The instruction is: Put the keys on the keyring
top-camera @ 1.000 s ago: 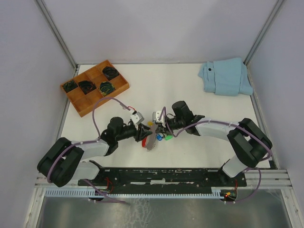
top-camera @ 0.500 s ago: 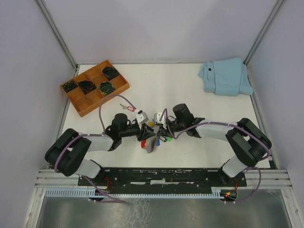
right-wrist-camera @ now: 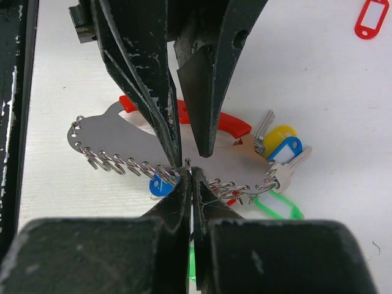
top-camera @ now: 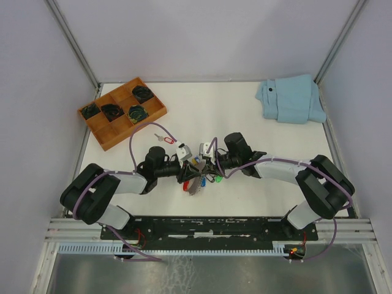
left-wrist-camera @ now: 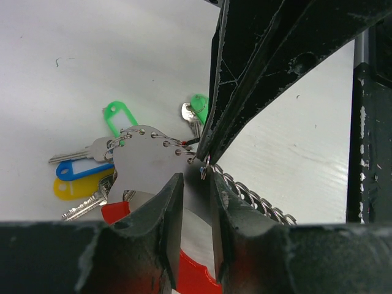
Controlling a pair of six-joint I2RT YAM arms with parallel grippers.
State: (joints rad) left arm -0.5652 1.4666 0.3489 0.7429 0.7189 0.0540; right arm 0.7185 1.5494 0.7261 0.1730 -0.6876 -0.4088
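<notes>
From above, we see the two arms meeting nose to nose at the middle of the white table [top-camera: 245, 122]. The left gripper [top-camera: 187, 174] and the right gripper [top-camera: 207, 169] both reach into the keyring [top-camera: 195, 185], which sits between them. The green-tagged key [top-camera: 217, 179] lies just beside the bunch on its right. The red-tagged key [top-camera: 162, 138] lies apart on the table, behind the left arm. A wooden tray [top-camera: 101, 128] with dark coiled items stands at the far left, and a folded blue cloth [top-camera: 291, 98] lies at the far right.

In the left wrist view, the left gripper [left-wrist-camera: 196, 180] has its jaws partway apart with the keyring's grey plate [left-wrist-camera: 147, 156] in the gap. We cannot tell whether the pads press on it. The right gripper [left-wrist-camera: 205, 158] comes in from above with its tips together at a small wire ring on the plate's edge. The green-tagged key [left-wrist-camera: 197, 110] lies past the plate. A blue tag [left-wrist-camera: 79, 169], a yellow tag [left-wrist-camera: 67, 188] and the red band [left-wrist-camera: 116, 211] show on the left.

In the right wrist view, the right gripper [right-wrist-camera: 190, 180] is pinched tight on that small ring of the keyring [right-wrist-camera: 110, 138]. The left gripper [right-wrist-camera: 187, 153] straddles the plate and the red band [right-wrist-camera: 229, 125] from above. The red-tagged key [right-wrist-camera: 369, 21] shows only its tag, at the top right corner, well apart from the bunch.
</notes>
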